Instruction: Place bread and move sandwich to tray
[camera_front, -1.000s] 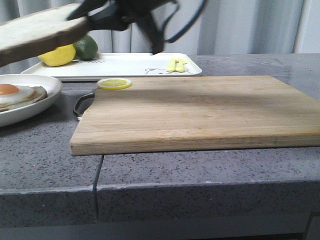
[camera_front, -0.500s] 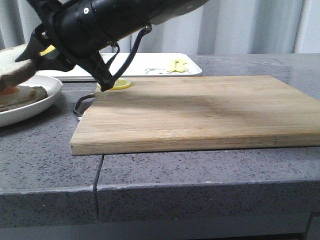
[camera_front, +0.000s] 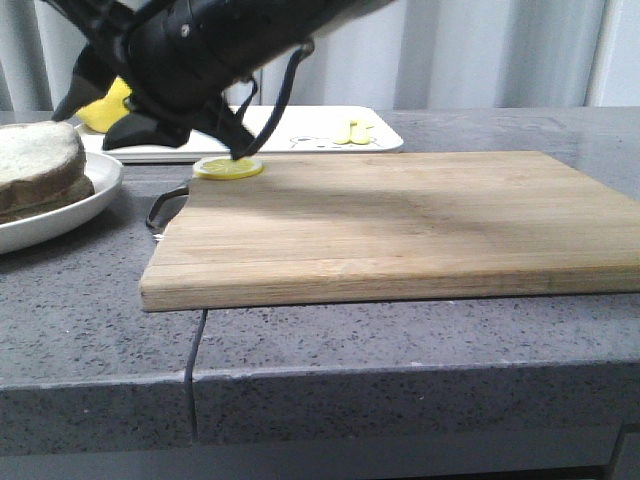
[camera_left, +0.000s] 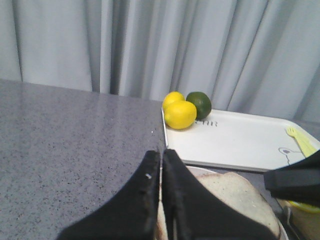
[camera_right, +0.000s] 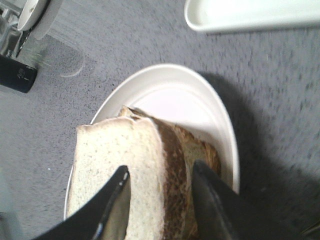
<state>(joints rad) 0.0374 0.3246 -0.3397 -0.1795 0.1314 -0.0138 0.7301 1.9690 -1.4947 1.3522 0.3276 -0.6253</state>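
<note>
The bread (camera_front: 35, 160) lies flat on the sandwich's lower slice (camera_front: 55, 198) on the round white plate (camera_front: 98, 182) at the far left; the egg is hidden under it. My right gripper (camera_front: 88, 125) reaches across from the right and hangs just above and behind the bread. In the right wrist view it (camera_right: 160, 180) is open, with the bread (camera_right: 115, 160) and its brown crust between the fingers. My left gripper (camera_left: 161, 155) is shut and empty, over the plate's edge beside the bread (camera_left: 235, 192). The white tray (camera_front: 300, 125) lies behind.
A thick wooden cutting board (camera_front: 400, 220) fills the middle and right, with a lemon slice (camera_front: 228, 167) at its back left corner. Two lemons (camera_left: 180, 114) and a lime (camera_left: 199, 104) sit on the tray's left end, a small yellow utensil (camera_front: 352, 130) on its right.
My right gripper carried the bread down and left onto the egg on the plate, then opened and let it go. The bread now rests on the sandwich.
</note>
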